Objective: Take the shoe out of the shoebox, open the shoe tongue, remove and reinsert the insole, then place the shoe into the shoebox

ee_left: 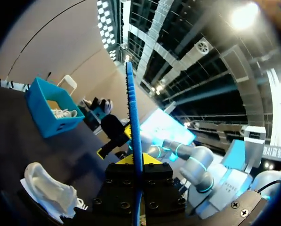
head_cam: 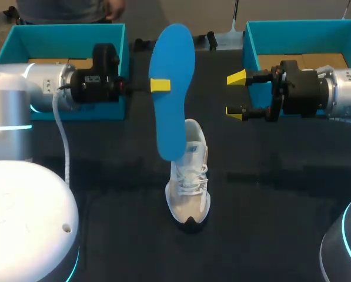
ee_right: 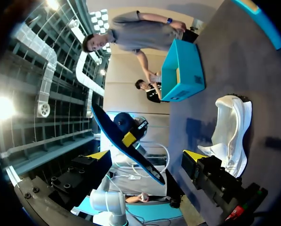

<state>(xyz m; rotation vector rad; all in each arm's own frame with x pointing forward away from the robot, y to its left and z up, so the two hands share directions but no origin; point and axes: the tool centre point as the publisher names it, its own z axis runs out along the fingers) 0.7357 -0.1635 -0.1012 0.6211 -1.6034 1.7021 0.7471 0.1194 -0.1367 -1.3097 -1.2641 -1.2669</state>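
At far left, the left shoebox (head_cam: 63, 27) is sitting at the table's (head_cam: 269, 194) back edge. Beside it, our left gripper (head_cam: 160, 86) is pinching the blue insole (head_cam: 174, 70) at mid-length, fingers closed on both faces. We are holding the insole upright, broader end up and narrower end hanging over the collar of the white shoe (head_cam: 189, 188); whether it is touching the shoe, we cannot tell. The shoe is standing on the table between the arms, outside both boxes. To its right, our right gripper (head_cam: 235, 94) is hovering with fingers spread, gripping nothing, in front of the right shoebox (head_cam: 293, 23).

Reinsertion appears to be the step in hand. We judge it best done with the right gripper bracing the shoe or tongue while the left is feeding the insole in slowly, forefoot end leading, which probably calls for reorienting it.
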